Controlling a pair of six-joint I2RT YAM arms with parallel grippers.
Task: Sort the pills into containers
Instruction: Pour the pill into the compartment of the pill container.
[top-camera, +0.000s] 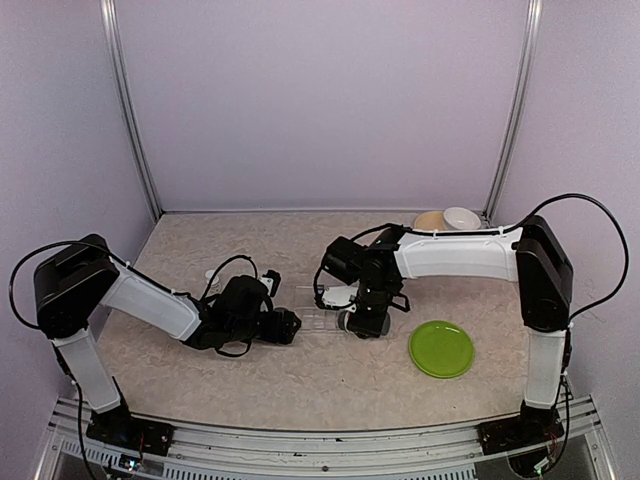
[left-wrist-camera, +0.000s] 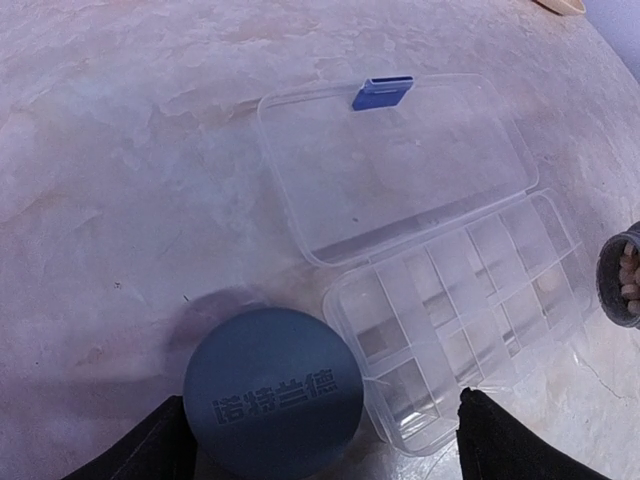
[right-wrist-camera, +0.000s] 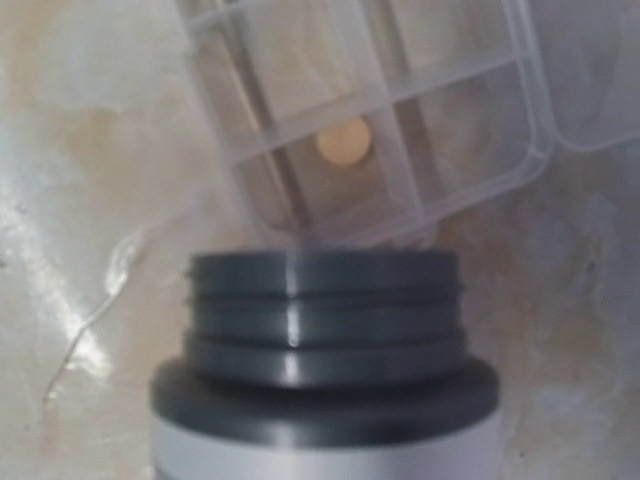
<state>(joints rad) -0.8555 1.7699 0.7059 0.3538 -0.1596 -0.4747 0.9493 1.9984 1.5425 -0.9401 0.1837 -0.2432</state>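
Note:
The clear pill box (left-wrist-camera: 470, 310) lies open on the table with its lid (left-wrist-camera: 390, 160) folded back; its compartments look empty in the left wrist view. In the right wrist view, one round pale pill (right-wrist-camera: 344, 141) lies in a compartment at the box's end (right-wrist-camera: 400, 120). My right gripper (top-camera: 368, 308) is shut on a dark-necked pill bottle (right-wrist-camera: 325, 330), tipped with its mouth at that end. The bottle (left-wrist-camera: 625, 280) holds several pills. My left gripper (left-wrist-camera: 325, 445) stands open. A round blue cap (left-wrist-camera: 272, 392) lies between its fingers (left-wrist-camera: 150, 450), beside the box's other end.
A green plate (top-camera: 441, 348) sits to the right of the bottle. A white bowl (top-camera: 461, 216) and a tan bowl (top-camera: 430, 221) stand at the back right by the frame post. Walls close the table on three sides.

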